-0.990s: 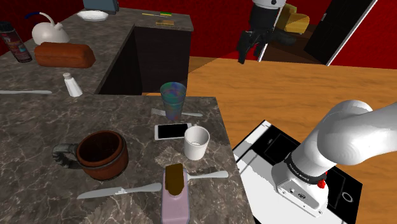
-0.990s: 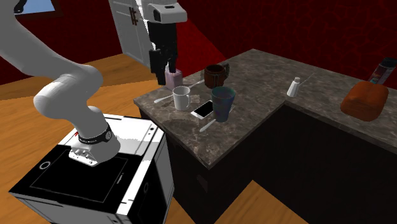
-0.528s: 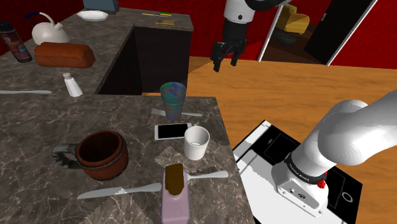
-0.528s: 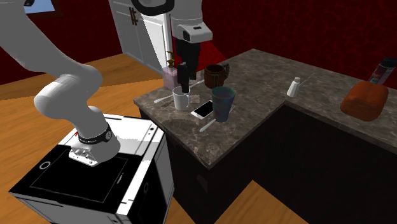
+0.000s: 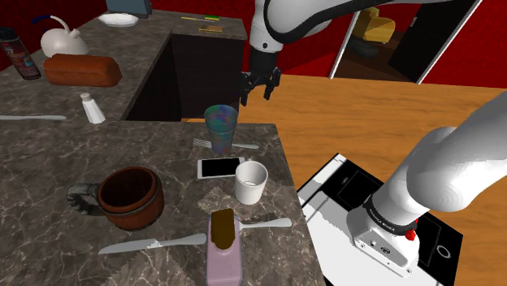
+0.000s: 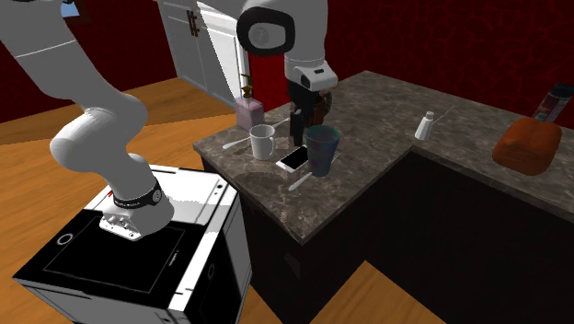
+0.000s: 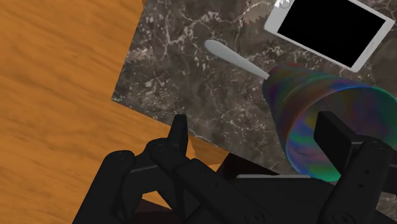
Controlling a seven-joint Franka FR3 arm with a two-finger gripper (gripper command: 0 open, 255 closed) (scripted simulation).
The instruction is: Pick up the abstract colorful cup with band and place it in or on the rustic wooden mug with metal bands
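Note:
The multicoloured swirled cup (image 5: pixel 221 126) stands upright near the counter's far corner, beside a fork. My black gripper (image 5: pixel 256 84) hangs open in the air just above it, a little toward the shoulder view's right. In the wrist view the cup (image 7: pixel 312 118) lies by one of the fingers (image 7: pixel 336 137), not between the two, and nothing is held by the gripper (image 7: pixel 257 137). The brown wooden mug (image 5: pixel 130 197) with a grey handle stands open-mouthed nearer the front, toward the shoulder view's left. In the second exterior view the gripper (image 6: pixel 297 126) hovers next to the cup (image 6: pixel 323 149).
A white phone (image 5: pixel 219 167), a white cup (image 5: pixel 251 181) and a fork (image 5: pixel 225 145) lie close to the coloured cup. A pink bottle (image 5: pixel 225 248), a knife (image 5: pixel 154 242) and a spoon (image 5: pixel 264 221) sit at the front. A salt shaker (image 5: pixel 92 107) and a brown loaf (image 5: pixel 81 71) stand on the far counter.
The arm has swung toward the shoulder view's left and come down, bringing the open gripper from over the floor to just above the coloured cup. The objects have not moved.

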